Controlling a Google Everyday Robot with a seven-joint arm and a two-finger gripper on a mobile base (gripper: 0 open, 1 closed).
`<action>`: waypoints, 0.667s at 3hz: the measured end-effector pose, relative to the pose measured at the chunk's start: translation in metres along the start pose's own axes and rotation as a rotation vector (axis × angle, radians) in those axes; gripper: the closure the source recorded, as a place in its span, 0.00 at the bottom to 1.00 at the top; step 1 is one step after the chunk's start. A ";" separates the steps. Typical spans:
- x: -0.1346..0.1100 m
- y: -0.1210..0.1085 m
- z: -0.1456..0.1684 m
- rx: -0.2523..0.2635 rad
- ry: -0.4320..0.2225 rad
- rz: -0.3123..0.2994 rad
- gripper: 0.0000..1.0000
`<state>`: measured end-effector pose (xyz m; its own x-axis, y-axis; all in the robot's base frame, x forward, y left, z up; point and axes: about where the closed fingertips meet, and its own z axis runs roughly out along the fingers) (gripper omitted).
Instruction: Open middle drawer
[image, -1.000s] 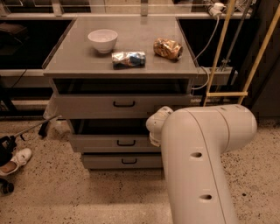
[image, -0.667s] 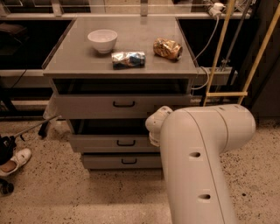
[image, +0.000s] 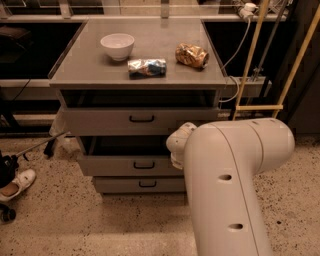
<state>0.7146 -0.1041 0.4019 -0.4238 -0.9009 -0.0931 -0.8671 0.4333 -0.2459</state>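
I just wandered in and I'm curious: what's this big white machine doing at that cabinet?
A white robot arm reaches toward a grey three-drawer cabinet. Its tip sits by the right end of the middle drawer, which looks pulled out a little. The end effector pokes out just left of the arm. A white bowl, a silver-blue can and a golden can lie on top.

Thick, smooth cream-white arm (image: 235, 185) with two small dark oval holes (image: 225, 177) and a rounded joint (image: 179, 145), gripper poking out just left of it.
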 end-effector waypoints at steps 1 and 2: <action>0.011 0.012 -0.005 0.003 -0.006 0.006 1.00; 0.011 0.012 -0.005 0.003 -0.006 0.006 1.00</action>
<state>0.6980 -0.1085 0.4022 -0.4271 -0.8987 -0.1001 -0.8640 0.4382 -0.2480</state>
